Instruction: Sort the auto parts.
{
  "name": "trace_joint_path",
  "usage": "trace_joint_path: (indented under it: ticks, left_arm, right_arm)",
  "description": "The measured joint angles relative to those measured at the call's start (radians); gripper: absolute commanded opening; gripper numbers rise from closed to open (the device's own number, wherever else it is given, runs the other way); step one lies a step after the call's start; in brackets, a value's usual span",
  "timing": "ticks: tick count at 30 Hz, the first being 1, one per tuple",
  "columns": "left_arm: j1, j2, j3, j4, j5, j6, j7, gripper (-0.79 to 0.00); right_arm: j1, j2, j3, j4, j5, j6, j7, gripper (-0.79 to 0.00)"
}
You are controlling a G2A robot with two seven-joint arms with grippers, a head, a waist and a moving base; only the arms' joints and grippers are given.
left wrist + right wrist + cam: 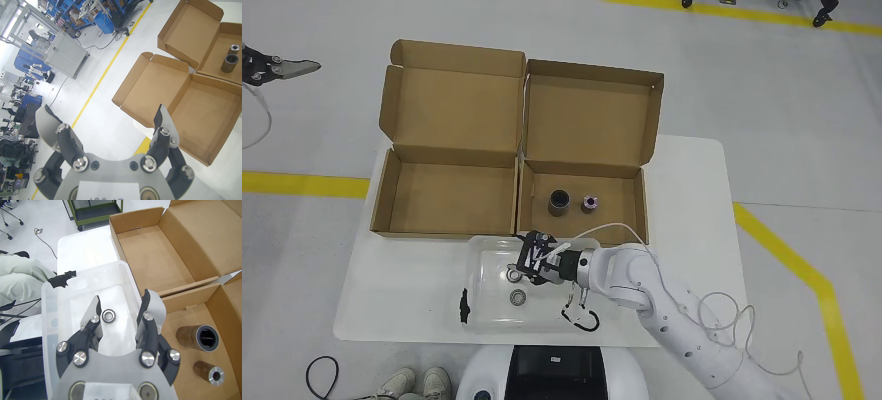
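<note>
Now right end effector [122, 296] hangs open over bin [45, 313].

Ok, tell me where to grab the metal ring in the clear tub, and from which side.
Pinch the ring across its outer rim, coming straight down. It lies flat on the tub floor, hole up, and the walls would likely block a sideways approach. The right tool hangs open over the tub.

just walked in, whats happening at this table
A two-armed robot is sorting auto parts. Its right pincer hangs open over a clear bin, with a small bearing lying on the bin floor below it. A large metal cylinder and a small metal cylinder already lie in the cardboard box beside the bin. The left pincer is open, off over the floor, holding nothing.
</note>
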Motion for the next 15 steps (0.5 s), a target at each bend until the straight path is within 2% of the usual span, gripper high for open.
trace_joint_path:
  ticks: [1, 6, 15]
  left_arm:
    - [0.0, 0.0, 0.0, 0.0, 0.0, 0.0, 0.0, 0.0]
    - [0.0, 0.0, 0.0, 0.0, 0.0, 0.0, 0.0, 0.0]
    - [0.0, 0.0, 0.0, 0.0, 0.0, 0.0, 0.0, 0.0]
  right_arm:
    - [0.0, 0.0, 0.0, 0.0, 0.0, 0.0, 0.0, -0.175]
    - [-0.014, -0.005, -0.035, -0.014, -0.033, 0.027, 0.017, -0.169]
    - [0.061, -0.062, -0.196, 0.046, -0.05, 0.092, 0.085, -0.2]
